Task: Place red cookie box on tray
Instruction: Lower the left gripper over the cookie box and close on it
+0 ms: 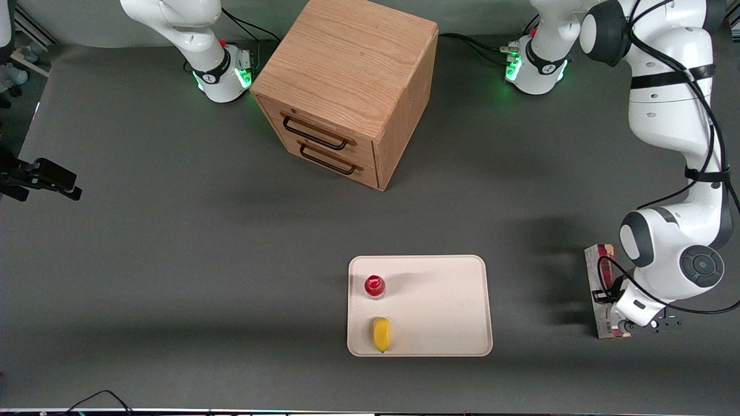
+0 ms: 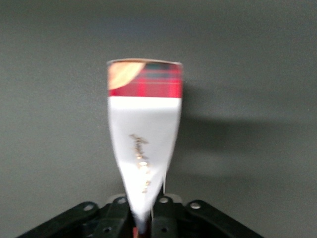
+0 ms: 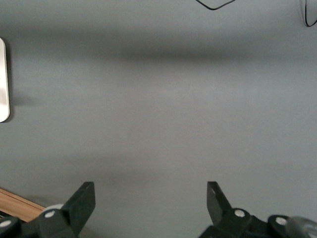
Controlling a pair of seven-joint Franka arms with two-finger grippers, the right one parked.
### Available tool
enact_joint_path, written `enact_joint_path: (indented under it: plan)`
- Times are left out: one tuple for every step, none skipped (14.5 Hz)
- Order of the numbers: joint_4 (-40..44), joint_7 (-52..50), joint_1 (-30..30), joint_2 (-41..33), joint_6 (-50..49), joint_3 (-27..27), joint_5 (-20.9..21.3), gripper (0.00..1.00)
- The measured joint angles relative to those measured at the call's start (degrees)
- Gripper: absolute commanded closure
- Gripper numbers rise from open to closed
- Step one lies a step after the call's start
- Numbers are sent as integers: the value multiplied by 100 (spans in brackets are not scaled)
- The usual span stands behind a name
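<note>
The red cookie box (image 1: 597, 283) is a long narrow box, dark red plaid with a pale grey side, at the working arm's end of the table, well apart from the tray. My left gripper (image 1: 616, 325) is shut on the middle of the box. In the left wrist view the box (image 2: 144, 129) sticks out from between the fingers of the gripper (image 2: 143, 220), with its white face and plaid end showing and its shadow on the table beside it. The cream-white tray (image 1: 451, 300) lies flat near the table's front edge.
On the tray stand a small red-capped bottle (image 1: 374, 286) and a yellow object (image 1: 381, 334), both on the side toward the parked arm. A wooden drawer cabinet (image 1: 347, 86) stands farther from the front camera. The tray's edge (image 3: 3, 79) shows in the right wrist view.
</note>
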Motion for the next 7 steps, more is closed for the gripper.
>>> enact_joint_path:
  plan:
    - [34, 0, -5, -5, -47, -4, -1, 100]
    - [111, -2, -13, -22, -189, -7, -2, 100]
    - [249, -24, -22, -62, -435, -8, -4, 100]
    - [451, -83, -34, -130, -771, -10, -4, 100]
    - [684, -191, -54, -222, -1129, -19, 19, 100]
    - [932, -357, -83, -328, -1489, -50, 138, 100]
    - [1152, -566, -116, -427, -1802, -123, 347, 100]
